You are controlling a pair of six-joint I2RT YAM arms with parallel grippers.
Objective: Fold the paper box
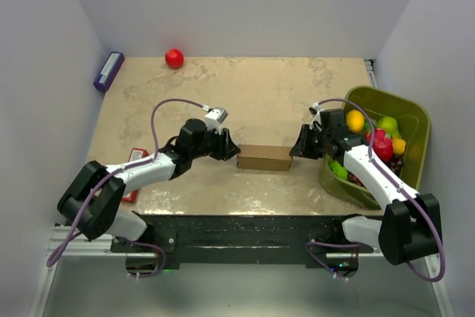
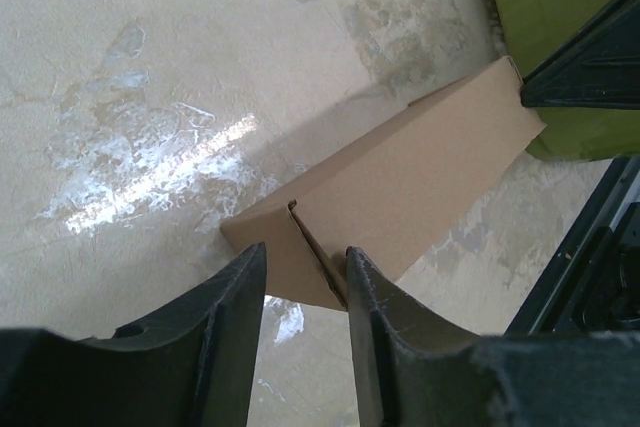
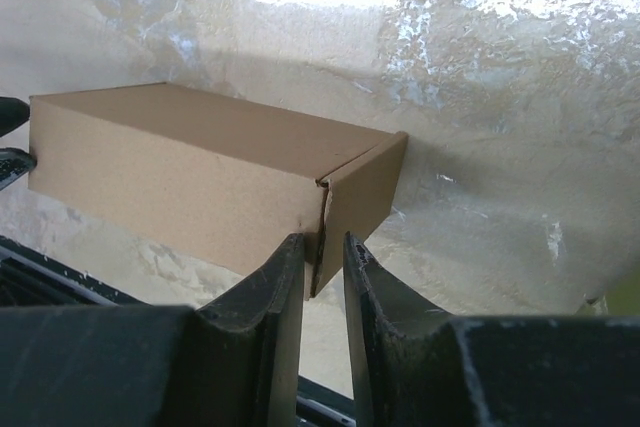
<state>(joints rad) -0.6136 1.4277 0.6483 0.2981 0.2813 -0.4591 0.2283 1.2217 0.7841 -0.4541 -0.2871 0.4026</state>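
Observation:
The paper box (image 1: 265, 157) is a closed brown cardboard box lying flat at the middle of the table. My left gripper (image 1: 231, 152) is at its left end and my right gripper (image 1: 298, 146) at its right end. In the left wrist view the gripper (image 2: 305, 259) is open, with the box's (image 2: 420, 177) near end corner just between the fingertips. In the right wrist view the gripper (image 3: 322, 244) is open by a narrow gap, and its tips straddle the box's (image 3: 190, 177) corner seam.
A green bin (image 1: 393, 98) of toy fruit stands at the right, close behind the right arm; it also shows in the left wrist view (image 2: 560, 17). A red ball (image 1: 174, 58) and a small purple box (image 1: 108, 70) lie at the back left. A red pack (image 1: 136, 156) lies under the left arm.

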